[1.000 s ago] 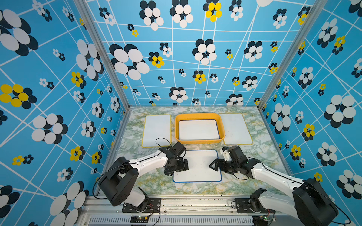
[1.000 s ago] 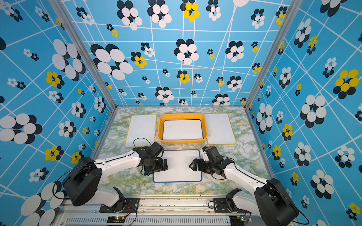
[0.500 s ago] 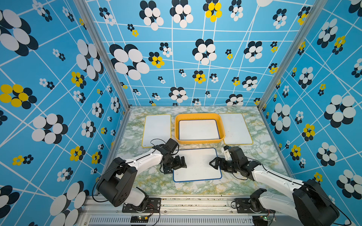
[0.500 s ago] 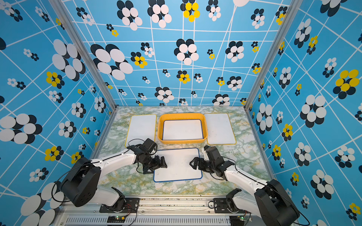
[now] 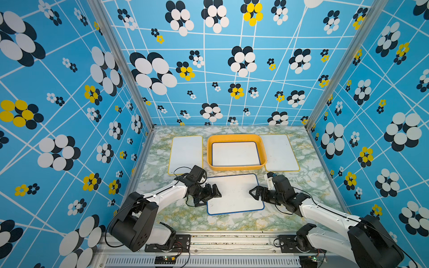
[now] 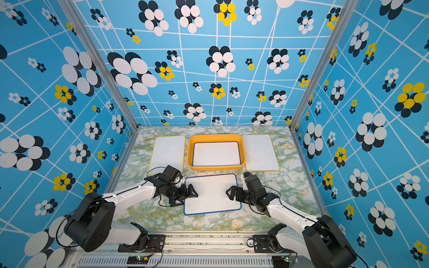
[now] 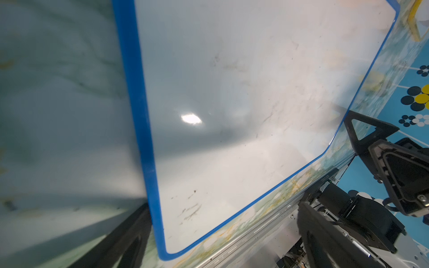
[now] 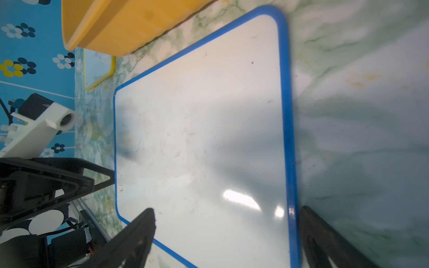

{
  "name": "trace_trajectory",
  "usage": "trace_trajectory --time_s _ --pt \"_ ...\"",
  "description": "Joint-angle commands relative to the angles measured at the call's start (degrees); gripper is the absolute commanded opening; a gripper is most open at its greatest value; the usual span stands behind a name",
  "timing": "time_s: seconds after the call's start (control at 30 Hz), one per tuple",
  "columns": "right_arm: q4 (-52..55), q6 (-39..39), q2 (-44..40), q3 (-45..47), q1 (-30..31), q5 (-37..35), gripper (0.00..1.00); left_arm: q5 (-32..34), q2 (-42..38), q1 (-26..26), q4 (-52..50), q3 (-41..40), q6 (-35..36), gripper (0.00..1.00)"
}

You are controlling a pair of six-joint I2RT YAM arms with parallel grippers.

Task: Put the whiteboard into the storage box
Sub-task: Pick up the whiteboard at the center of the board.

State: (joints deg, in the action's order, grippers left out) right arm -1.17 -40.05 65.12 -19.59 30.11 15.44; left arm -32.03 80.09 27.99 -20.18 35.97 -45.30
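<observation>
Blue-framed whiteboard (image 5: 234, 193) flat on marble table (image 5: 232, 220), just before storage box (image 5: 235, 167), not in yet. Left gripper (image 5: 210, 196), right gripper (image 5: 254, 194) spread wide, empty, straddling opposite short edges; likely set for two-sided lift.

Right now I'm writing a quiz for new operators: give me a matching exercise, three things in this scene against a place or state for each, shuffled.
Things:
1 storage box
2 right claw
3 yellow-framed whiteboard

Places or states:
A open, astride an edge of the front whiteboard
B flat on the table, beside the box
C a blue-framed whiteboard lies inside

Pairs: 1-C, 2-A, 3-B.
</observation>
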Motion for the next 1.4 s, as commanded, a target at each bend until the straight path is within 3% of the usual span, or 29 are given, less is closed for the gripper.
trace_trajectory --time_s 0.0,0.4,0.63,0.8,1.13,1.27,1.37 --pt "15.1 -3.6 4.0 5.3 3.1 9.1 0.98 -5.8 1.3 0.7 9.3 -2.5 2.6 1.0" --pt "18.8 -2.0 4.6 2.9 3.2 6.9 0.98 -9.2 -9.1 -5.5 2.6 -4.2 5.1 0.83" --pt "19.8 -2.0 4.4 2.7 3.1 6.2 0.98 -9.7 -11.3 -6.5 -1.3 -3.7 6.7 0.71" --pt "20.7 -2.1 4.4 2.2 3.2 5.2 0.99 -10.0 -12.8 -7.5 -4.2 -2.9 6.9 0.55" --pt "22.0 -0.9 5.7 0.1 3.2 4.9 0.99 -10.9 -15.8 -7.9 -6.9 -2.2 5.7 0.44" --pt "22.0 -0.9 6.2 0.0 3.2 4.7 0.98 -11.3 -17.4 -8.0 -8.1 -1.6 5.5 0.31" --pt "22.0 -0.9 6.3 0.0 3.1 4.6 0.98 -11.1 -18.4 -8.3 -9.7 -0.9 5.6 0.3"
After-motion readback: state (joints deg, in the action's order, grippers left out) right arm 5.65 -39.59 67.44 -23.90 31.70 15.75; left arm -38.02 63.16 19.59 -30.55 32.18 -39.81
